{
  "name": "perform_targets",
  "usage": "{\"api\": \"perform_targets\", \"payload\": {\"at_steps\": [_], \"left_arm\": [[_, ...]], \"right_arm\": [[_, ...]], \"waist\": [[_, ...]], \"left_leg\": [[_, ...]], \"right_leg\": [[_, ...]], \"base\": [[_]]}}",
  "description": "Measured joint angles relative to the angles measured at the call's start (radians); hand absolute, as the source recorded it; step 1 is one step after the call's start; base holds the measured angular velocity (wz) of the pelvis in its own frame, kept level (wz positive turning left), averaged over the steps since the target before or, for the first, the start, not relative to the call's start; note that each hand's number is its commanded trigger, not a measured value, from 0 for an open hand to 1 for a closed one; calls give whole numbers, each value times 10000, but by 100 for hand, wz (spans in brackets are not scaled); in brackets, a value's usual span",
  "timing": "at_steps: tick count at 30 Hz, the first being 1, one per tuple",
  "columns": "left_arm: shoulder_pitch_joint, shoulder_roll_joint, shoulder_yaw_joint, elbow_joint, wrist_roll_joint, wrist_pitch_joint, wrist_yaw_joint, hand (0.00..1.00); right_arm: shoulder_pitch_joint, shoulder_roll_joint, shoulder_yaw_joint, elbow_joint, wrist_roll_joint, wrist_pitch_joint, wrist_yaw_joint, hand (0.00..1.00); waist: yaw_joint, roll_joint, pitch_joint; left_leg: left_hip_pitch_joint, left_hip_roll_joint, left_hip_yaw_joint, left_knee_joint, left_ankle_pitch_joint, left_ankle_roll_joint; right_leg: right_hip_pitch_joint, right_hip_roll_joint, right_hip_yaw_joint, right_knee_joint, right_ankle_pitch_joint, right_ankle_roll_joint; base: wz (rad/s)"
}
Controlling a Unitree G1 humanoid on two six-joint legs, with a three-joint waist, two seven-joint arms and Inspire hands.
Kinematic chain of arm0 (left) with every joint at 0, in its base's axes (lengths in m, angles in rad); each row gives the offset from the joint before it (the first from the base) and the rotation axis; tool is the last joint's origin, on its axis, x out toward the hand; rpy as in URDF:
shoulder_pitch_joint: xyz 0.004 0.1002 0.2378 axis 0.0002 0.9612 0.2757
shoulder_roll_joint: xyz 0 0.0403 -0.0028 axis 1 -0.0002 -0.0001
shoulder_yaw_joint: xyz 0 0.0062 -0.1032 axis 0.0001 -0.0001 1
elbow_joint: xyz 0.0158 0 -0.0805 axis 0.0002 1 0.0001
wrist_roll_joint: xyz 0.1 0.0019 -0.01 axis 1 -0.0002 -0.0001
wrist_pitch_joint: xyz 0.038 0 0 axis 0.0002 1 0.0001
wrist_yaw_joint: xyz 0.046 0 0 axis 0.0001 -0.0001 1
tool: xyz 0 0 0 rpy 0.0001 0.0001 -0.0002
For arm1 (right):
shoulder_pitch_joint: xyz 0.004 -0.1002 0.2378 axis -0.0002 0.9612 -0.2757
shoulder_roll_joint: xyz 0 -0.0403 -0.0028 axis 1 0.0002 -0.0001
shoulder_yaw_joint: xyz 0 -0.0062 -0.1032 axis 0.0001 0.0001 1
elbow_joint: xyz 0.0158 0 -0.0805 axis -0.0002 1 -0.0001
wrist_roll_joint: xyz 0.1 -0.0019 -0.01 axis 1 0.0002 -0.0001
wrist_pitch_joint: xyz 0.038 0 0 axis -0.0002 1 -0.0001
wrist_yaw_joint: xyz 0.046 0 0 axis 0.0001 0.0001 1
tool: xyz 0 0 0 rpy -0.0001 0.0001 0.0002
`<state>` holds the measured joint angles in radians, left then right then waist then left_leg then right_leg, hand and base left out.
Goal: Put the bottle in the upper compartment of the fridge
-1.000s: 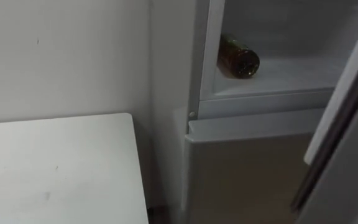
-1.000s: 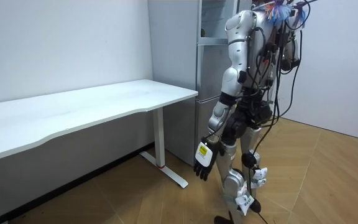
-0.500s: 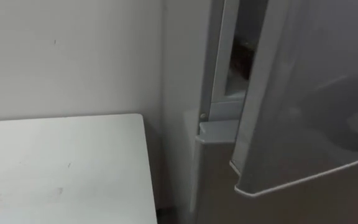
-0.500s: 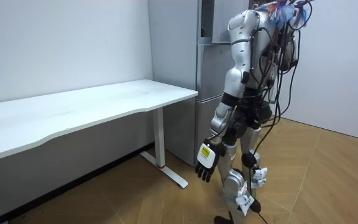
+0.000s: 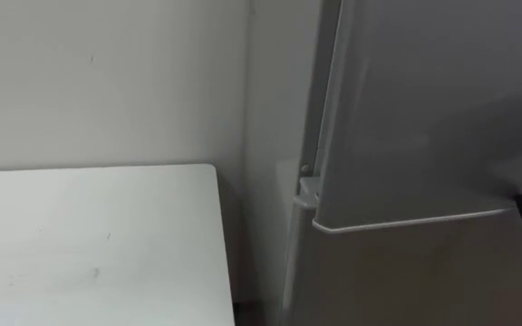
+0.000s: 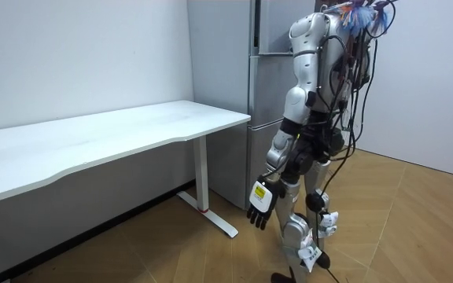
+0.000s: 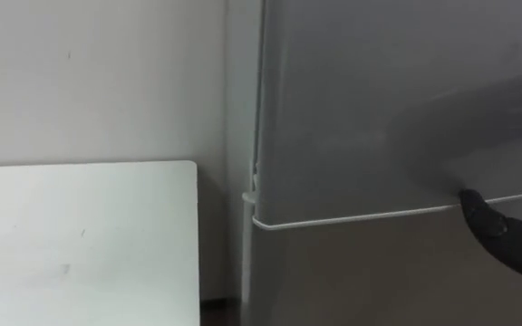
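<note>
Upper fridge door (image 5: pixel 424 109) shut or nearly so, bottle's whereabouts cannot be told; right robot hand (image 7: pixel 506 240) at the door's lower edge, grip indeterminate; left robot hand (image 6: pixel 259 206) hangs slack and empty.

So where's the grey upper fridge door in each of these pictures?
Left eye view: the grey upper fridge door spans the upper right.
Right eye view: the door is upper right again.
Room view: the door is top centre, behind the robot's shoulder.
Shared landmark: the white flat-topped table, left of the door everywhere.
</note>
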<state>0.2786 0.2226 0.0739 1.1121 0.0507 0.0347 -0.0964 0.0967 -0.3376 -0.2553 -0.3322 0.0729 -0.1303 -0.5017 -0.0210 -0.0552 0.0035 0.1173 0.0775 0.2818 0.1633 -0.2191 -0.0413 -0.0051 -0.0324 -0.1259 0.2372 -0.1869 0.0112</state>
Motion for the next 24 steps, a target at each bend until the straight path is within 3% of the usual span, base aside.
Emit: {"api": "perform_targets", "payload": {"at_steps": [13,24], "left_arm": [[-4,-15,-215,184,9,-4,38,0],[67,-37,-204,473,24,-144,-16,0]], "right_arm": [[-19,-2,401,-10,-6,4,281,0],[-1058,-1,391,-126,-15,12,578,0]], "waist": [[18,139,-2],[53,53,-6]], "left_leg": [[23,18,-141,32,2,-3],[2,25,-138,46,3,-5]], "right_leg": [[85,-11,-143,38,13,-22],[108,-2,-140,14,38,-40]], "base": [[1],[0]]}}
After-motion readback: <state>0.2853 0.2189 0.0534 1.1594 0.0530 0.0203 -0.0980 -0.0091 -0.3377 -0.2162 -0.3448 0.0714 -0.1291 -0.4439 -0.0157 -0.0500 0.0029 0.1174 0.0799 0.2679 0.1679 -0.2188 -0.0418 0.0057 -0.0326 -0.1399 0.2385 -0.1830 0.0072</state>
